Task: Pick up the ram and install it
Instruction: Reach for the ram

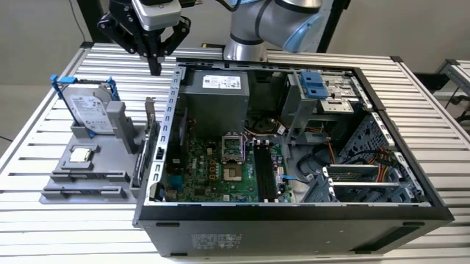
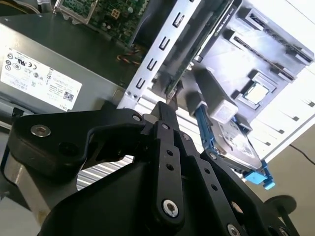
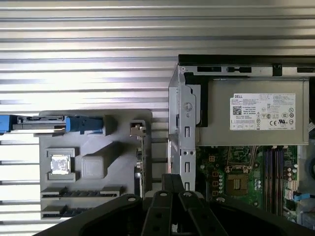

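Gripper (image 1: 154,70) hangs high over the slatted table (image 1: 74,231), off the far corner of the open computer case (image 1: 294,212), on the exterior view's left of its side wall. Fingers (image 1: 155,58) are drawn narrow with tips together and nothing between them, and both wrist views show them the same way (image 2: 166,110) (image 3: 172,183). In the first wrist view, looking straight down, the tips sit over the strip between the gray holder (image 3: 123,147) and the case wall (image 3: 186,128), close to the edge-on expansion card (image 3: 141,157). The gripper touches nothing and is well above everything. The gray holder (image 1: 103,162) lies on the table just beside the case. It carries an upright silver hard drive (image 1: 88,110) in a blue frame, a processor chip (image 1: 79,155) lying flat, and the expansion card (image 1: 152,137) standing at the edge nearest the case. Ram: cannot place it for certain. The holder's two long front slots (image 1: 88,177) look like dark slits with no stick clearly rising from them. On the motherboard (image 1: 206,170) the black slots (image 1: 261,173) include one thicker dark bar that may be a seated stick, but I cannot tell. Inside the case, the power supply (image 1: 213,104) sits at the far end above the board, and a blue drive bracket (image 1: 314,82) is at the far corner on the exterior view's right.
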Available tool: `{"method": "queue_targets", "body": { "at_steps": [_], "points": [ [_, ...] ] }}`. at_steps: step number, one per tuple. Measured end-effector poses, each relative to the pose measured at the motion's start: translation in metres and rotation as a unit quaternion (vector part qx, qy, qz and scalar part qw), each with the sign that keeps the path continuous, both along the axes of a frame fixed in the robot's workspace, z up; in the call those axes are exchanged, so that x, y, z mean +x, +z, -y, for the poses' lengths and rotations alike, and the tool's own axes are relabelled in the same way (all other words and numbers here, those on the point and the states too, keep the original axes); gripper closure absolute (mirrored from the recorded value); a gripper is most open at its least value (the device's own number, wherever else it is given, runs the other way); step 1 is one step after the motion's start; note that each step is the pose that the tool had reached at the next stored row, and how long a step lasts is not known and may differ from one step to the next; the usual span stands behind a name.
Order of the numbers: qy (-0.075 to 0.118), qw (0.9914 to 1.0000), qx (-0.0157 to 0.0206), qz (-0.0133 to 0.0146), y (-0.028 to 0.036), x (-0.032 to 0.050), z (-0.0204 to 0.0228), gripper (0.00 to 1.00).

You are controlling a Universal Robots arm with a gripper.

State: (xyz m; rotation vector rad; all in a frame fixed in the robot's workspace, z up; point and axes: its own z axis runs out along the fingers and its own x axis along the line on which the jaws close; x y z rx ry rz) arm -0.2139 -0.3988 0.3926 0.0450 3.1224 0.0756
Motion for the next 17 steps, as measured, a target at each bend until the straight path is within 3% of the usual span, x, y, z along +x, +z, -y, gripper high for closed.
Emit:
{"method": "queue_targets", "body": {
  "at_steps": [17],
  "points": [
    [0.015,0.99989,0.0000,0.0000,0.0000,-0.0428,0.0000,1.00]
  ]
}}
